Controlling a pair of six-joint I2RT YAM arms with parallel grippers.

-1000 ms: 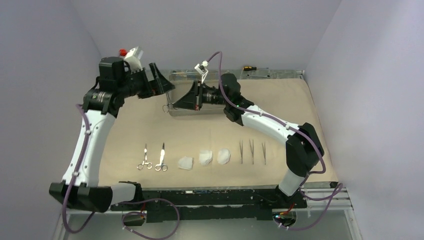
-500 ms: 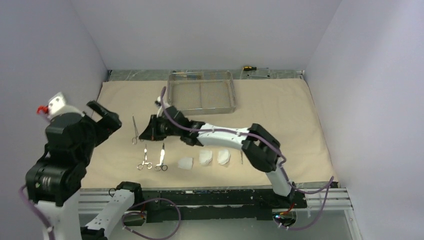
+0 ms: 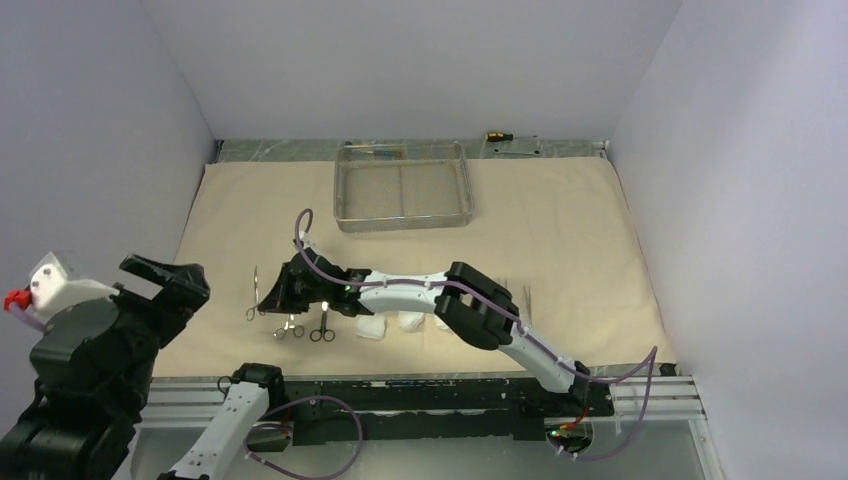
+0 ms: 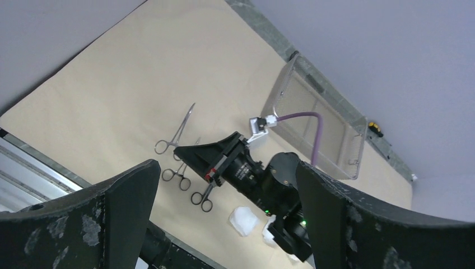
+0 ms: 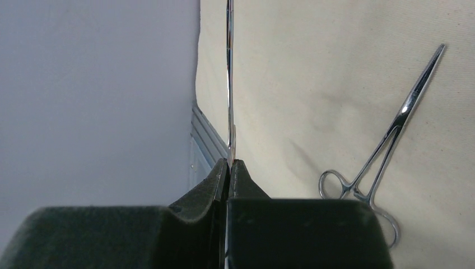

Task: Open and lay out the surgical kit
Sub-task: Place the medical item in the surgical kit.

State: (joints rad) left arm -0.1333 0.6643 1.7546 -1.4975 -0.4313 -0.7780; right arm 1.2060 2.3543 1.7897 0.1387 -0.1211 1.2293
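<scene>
Layout nearly complete, with the last clamp in the right claw (image 5: 229, 165) at the near left.
Wrap cloth (image 3: 560, 220) lies spread over the table, and the mesh tray (image 3: 403, 190) at the far middle looks empty. Two clamps (image 3: 322, 320), gauze pads (image 3: 371, 327) and tweezers (image 3: 527, 297) form a near row, partly hidden by the right arm. The right claw is pressed together on the third clamp (image 4: 180, 124), just left of that pair; setting it down and releasing seems all that is left. Left claw (image 3: 170, 275) hangs spread and empty, raised at the near left.

No writing, label, brand or number can be read in any view. The wire-mesh tray (image 3: 402, 222) and the wrap cloth (image 3: 560, 240) bear none.
</scene>
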